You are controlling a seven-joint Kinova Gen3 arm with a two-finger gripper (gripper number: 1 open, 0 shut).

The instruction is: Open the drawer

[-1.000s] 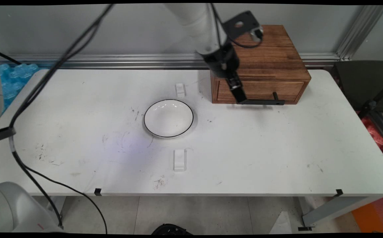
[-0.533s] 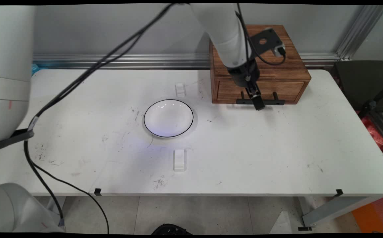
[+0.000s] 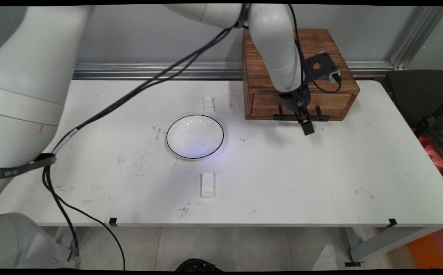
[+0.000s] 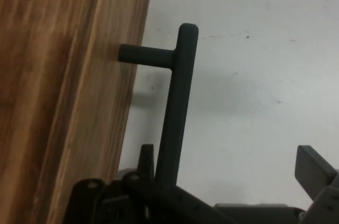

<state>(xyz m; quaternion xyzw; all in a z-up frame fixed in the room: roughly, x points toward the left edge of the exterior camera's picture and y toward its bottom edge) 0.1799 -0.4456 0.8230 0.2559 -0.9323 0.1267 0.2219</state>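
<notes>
A brown wooden box (image 3: 301, 65) with one drawer (image 3: 320, 104) stands at the table's back right. The drawer looks shut, and a black bar handle (image 3: 284, 117) runs across its front. My gripper (image 3: 306, 125) hangs low just in front of the drawer, at the handle's middle. In the hand view the handle (image 4: 177, 102) stands out from the wooden drawer front (image 4: 63, 97) and passes between my fingers. It lies close to the left finger (image 4: 146, 156), and the right finger (image 4: 313, 167) is far off. The gripper (image 4: 230, 163) is open around the bar.
A white bowl with a black rim (image 3: 195, 136) sits at the table's middle. Two small clear blocks lie behind it (image 3: 208, 103) and in front of it (image 3: 208, 185). Black cables (image 3: 129, 95) hang from the arm over the table's left half.
The gripper has moved right along the drawer front and come lower, from the handle's left end to its middle. The drawer and the bowl have not moved.
</notes>
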